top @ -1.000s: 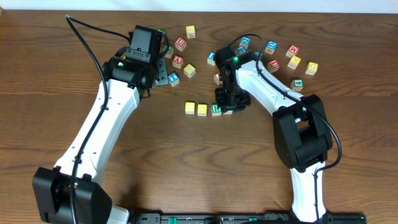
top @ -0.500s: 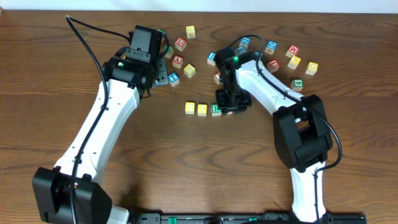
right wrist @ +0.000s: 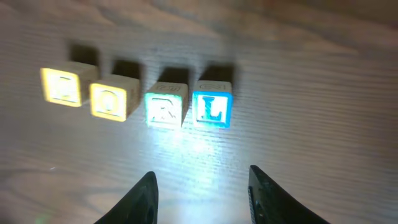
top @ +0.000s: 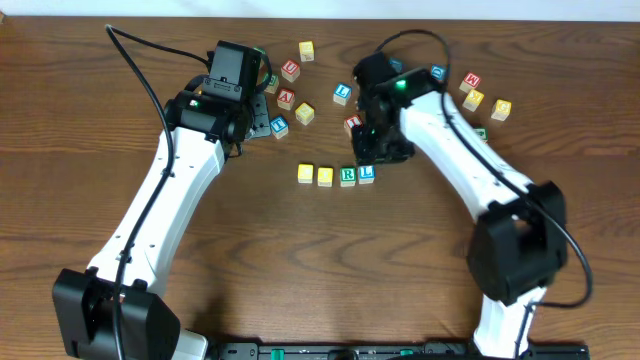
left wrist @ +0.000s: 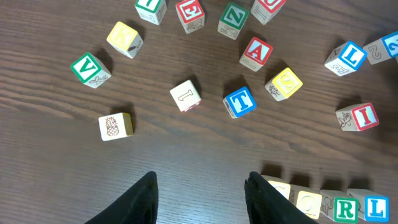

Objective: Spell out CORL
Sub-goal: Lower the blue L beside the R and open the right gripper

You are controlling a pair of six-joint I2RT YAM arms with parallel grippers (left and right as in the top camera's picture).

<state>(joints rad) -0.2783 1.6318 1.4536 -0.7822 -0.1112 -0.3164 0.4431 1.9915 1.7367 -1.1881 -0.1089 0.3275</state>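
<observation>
**A:** Two grippers are showing, so I'm starting at the left. The left gripper [left wrist: 202, 200] is hanging over the spare letters, its jaws standing partway apart with nothing between them.

**B:** What is lying under it?

**A:** Loose cubes are lying scattered there, a blue T cube [left wrist: 239, 102] and a yellow S cube [left wrist: 284, 83] among them, all well apart from the word.

**B:** And moving right?

**A:** The row is sitting mid-table [top: 250, 260]: first yellow cube [right wrist: 61, 86], second yellow cube [right wrist: 111, 99], green R cube [right wrist: 165, 104], blue L cube [right wrist: 212, 106]. They are standing side by side, each just beside the next (glare is washing out both yellow faces, so I'm not reading their letters).

**B:** So the spelling is looking finished?

**A:** I'm judging it so, provided those yellow tops are carrying C and O.

**B:** And the far right?

**A:** The right gripper [right wrist: 202, 199] is hovering near the R and L end of the row, fingers spread and gripping nothing.

**B:** How are these going to handle if one needs straightening?

**A:** I'm expecting light, stiff wooden blocks, hardly fragile but easy to nudge and with faces that look smooth enough to slip. I'd be coming down from above and pinching the two side faces that aren't facing a neighbour.
</observation>
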